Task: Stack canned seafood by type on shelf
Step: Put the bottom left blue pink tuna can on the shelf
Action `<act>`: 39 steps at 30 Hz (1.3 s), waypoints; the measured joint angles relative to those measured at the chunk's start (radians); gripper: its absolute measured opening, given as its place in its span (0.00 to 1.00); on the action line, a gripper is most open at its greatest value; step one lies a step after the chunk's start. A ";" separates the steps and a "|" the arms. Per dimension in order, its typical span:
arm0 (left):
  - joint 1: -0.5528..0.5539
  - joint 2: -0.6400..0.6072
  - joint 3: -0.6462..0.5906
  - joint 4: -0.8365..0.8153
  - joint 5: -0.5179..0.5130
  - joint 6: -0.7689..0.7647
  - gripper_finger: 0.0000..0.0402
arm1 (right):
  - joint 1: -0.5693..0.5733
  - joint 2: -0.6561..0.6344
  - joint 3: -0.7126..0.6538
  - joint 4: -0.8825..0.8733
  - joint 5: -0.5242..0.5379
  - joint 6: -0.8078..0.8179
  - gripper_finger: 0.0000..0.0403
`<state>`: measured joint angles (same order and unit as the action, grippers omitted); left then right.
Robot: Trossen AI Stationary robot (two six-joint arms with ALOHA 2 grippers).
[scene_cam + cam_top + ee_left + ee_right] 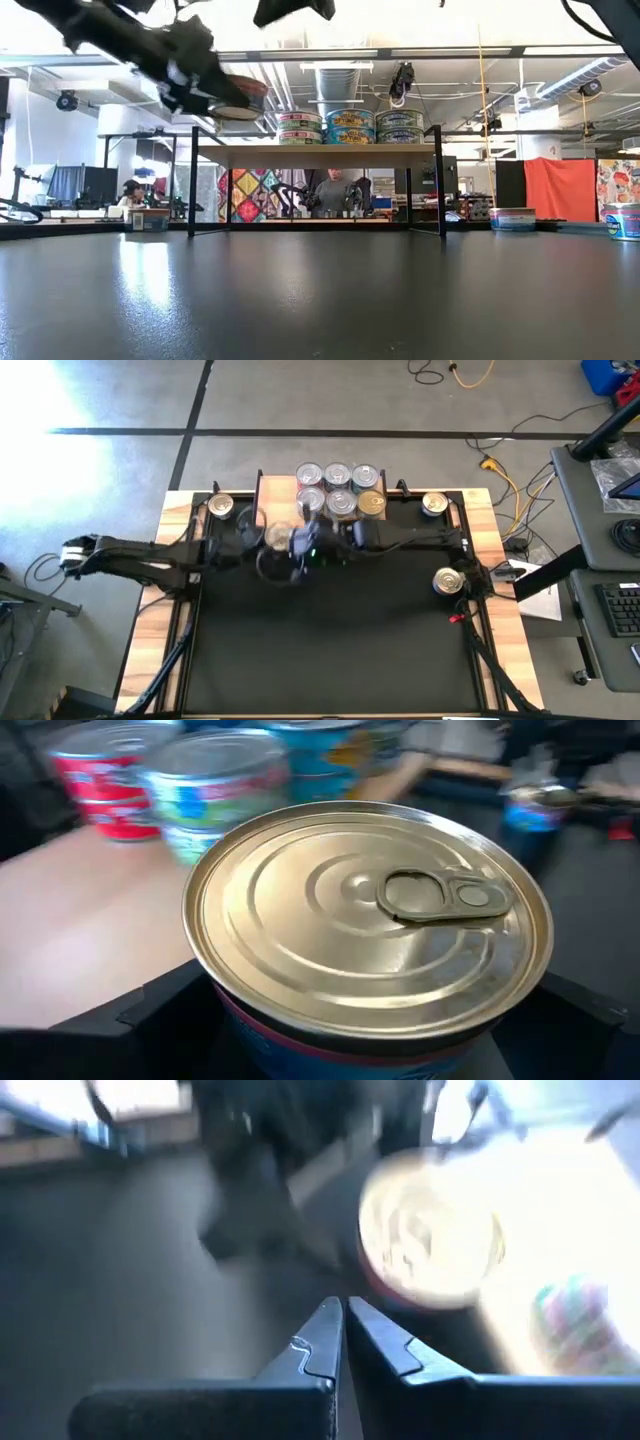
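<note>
Gold-lidded can (365, 920): clamped in the left gripper (283, 540), held in the air just near of the shelf's (277, 492) bare left end.
Right gripper (343, 1330): fingers pressed together, empty, hovering close by, near of the shelf.
Shelf load: six stacks of cans (338, 490) fill the middle and right.
Loose cans: three on the table (330, 650).
Advice: keep the lid level, lower onto the bare wood, part the fingers only once seated.

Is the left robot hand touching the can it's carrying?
Touching. In the left wrist view, the can sits clamped between the left gripper's dark fingers, which press against its sides while it is held above the shelf.
</note>
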<state>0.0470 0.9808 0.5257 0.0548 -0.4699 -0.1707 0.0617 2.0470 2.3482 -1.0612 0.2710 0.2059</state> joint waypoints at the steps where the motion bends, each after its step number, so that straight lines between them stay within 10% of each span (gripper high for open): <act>1: 0.039 0.010 0.022 -0.018 0.023 0.006 0.91 | -0.015 -0.006 0.000 0.041 0.000 -0.031 0.03; 12: 0.290 0.157 0.183 -0.170 0.149 -0.003 0.91 | -0.231 0.060 -0.001 0.281 -0.146 -0.253 0.03; 39: 0.324 0.161 0.222 -0.300 0.200 0.016 0.99 | -0.306 0.198 -0.001 0.323 -0.230 -0.327 0.03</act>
<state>0.3711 1.1415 0.7479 -0.2447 -0.2699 -0.1551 -0.2447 2.2453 2.3477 -0.7379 0.0410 -0.1214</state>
